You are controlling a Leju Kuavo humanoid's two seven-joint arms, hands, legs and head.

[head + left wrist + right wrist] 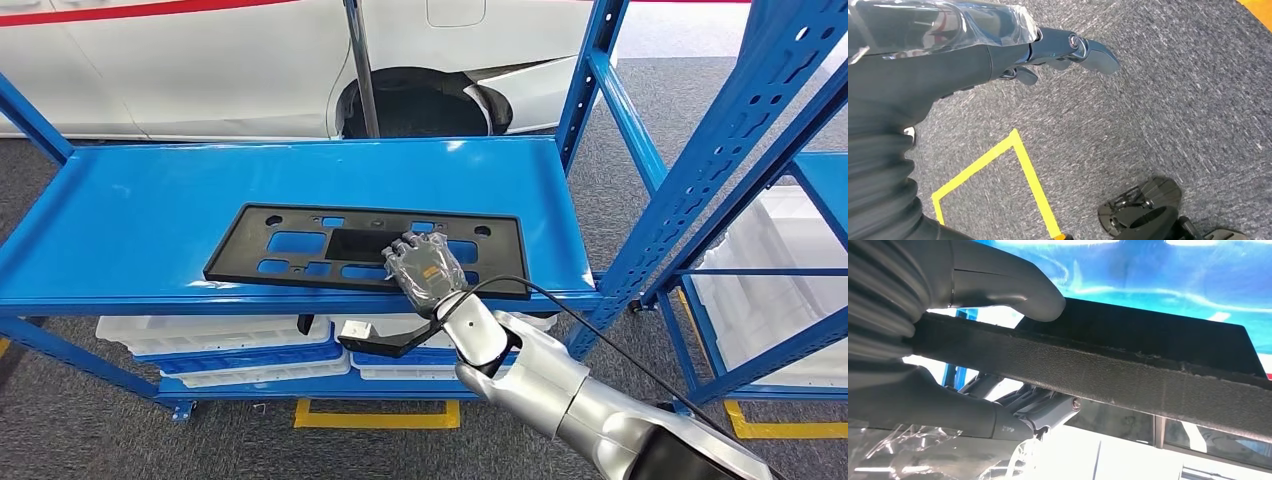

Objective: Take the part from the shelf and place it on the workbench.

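Head view: a glossy blue steel shelf fills the centre, on grey carpet. Centre frame is the flat, matte black slotted part, its near edge gripped by the right hand. The left hand hangs, fingers loosely curled, holding nothing.

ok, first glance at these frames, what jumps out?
The flat black part held up above the blue shelf, with the right hand gripping its front edge, thumb on one face and fingers on the other. Behind the shelf stands a white car. The left hand hangs over grey carpet crossed by yellow tape.
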